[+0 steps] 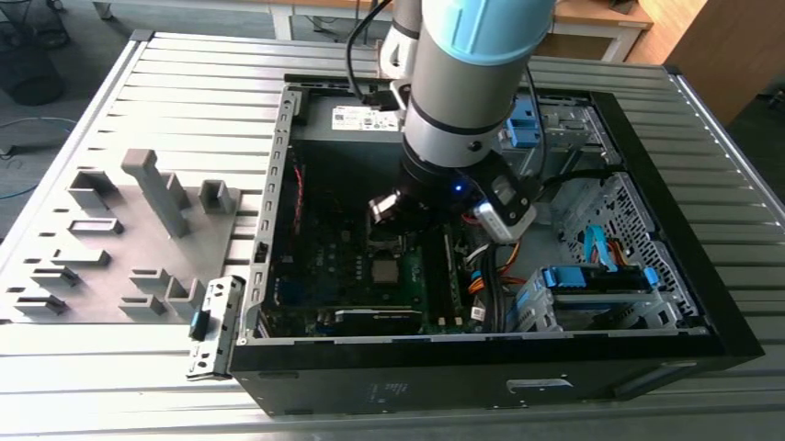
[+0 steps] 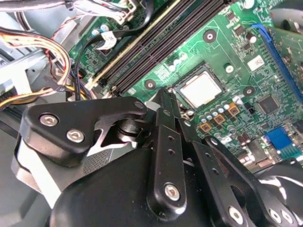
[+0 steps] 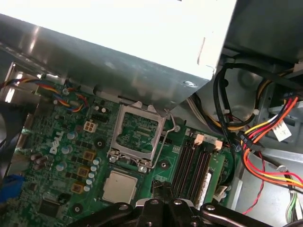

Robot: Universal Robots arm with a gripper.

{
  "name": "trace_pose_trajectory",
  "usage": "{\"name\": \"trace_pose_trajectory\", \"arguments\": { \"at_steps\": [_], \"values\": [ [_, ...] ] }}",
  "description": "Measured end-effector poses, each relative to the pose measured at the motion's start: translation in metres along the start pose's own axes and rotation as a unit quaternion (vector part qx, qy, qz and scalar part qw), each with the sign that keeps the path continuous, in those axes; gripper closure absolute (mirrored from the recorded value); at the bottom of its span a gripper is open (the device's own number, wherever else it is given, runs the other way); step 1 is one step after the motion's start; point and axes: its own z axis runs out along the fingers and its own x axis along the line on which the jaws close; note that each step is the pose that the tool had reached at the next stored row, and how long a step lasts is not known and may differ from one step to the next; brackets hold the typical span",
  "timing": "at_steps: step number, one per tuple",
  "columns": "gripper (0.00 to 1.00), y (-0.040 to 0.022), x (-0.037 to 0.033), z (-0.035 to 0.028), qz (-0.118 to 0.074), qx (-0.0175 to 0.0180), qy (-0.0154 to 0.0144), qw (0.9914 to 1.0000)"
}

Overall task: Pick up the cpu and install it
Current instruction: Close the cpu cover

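Observation:
The cpu (image 1: 386, 270) is a small silvery square lying flat in its socket on the green motherboard (image 1: 322, 266) inside the open computer case (image 1: 491, 390). In both wrist views the cpu (image 2: 201, 89) (image 3: 120, 186) lies bare, and the first shows the socket's metal frame (image 3: 137, 130) hinged up beside it. My gripper (image 2: 164, 94) (image 3: 162, 189) hovers a short way above the board, next to the cpu and apart from it. Its fingers are shut with nothing between them.
Black memory slots (image 2: 161, 45) run beside the socket. Bundles of coloured cables (image 3: 265, 142) and a metal power supply box (image 3: 123, 42) crowd one side. A drive cage with blue clips (image 1: 595, 280) fills the case's right. Grey fixture blocks (image 1: 153, 197) stand on the slatted table at the left.

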Motion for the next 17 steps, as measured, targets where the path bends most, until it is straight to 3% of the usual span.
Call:
{"name": "trace_pose_trajectory", "arguments": {
  "at_steps": [4, 9, 13, 17],
  "values": [
    [0.90, -0.0003, -0.0009, 0.0001, -0.023, -0.0006, 0.0018, 0.99974],
    [0.90, -0.0005, -0.0016, 0.0002, -0.052, -0.0019, 0.0039, 0.99866],
    [0.90, -0.0007, -0.0020, 0.0004, -0.075, -0.0031, 0.0056, 0.99716],
    [0.90, -0.0007, -0.0020, 0.0005, -0.100, -0.0041, 0.0075, 0.99492]
  ]
}}
